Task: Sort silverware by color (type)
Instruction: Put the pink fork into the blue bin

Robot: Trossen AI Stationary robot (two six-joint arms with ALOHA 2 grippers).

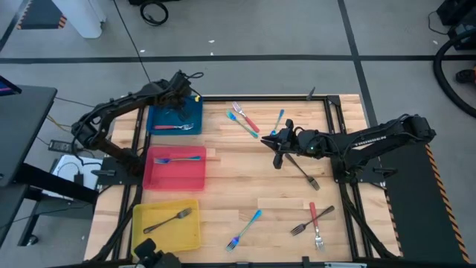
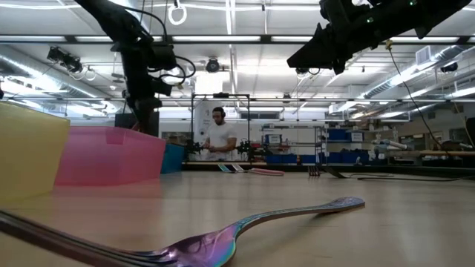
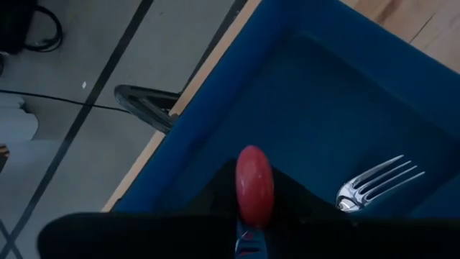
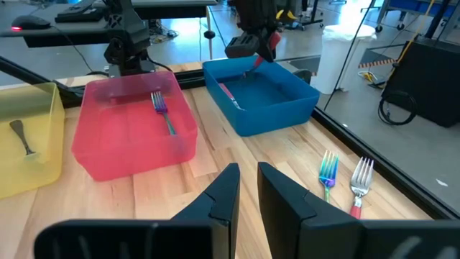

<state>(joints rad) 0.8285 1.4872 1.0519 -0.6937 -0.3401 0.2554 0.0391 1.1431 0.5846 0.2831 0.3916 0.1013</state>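
Red-handled fork (image 1: 175,127) lying in the blue tray (image 1: 195,113), long axis along the tray's length, tines toward the table's (image 1: 245,179) centre. Left gripper (image 1: 181,106) above it, fingers' state indeterminate. Right gripper (image 4: 248,188) beyond the tray over the table, fingers slightly apart, empty.

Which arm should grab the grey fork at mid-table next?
Probably the right. Its gripper hovers empty beside the grey fork, while the left gripper is over the blue tray with a red-handled fork.
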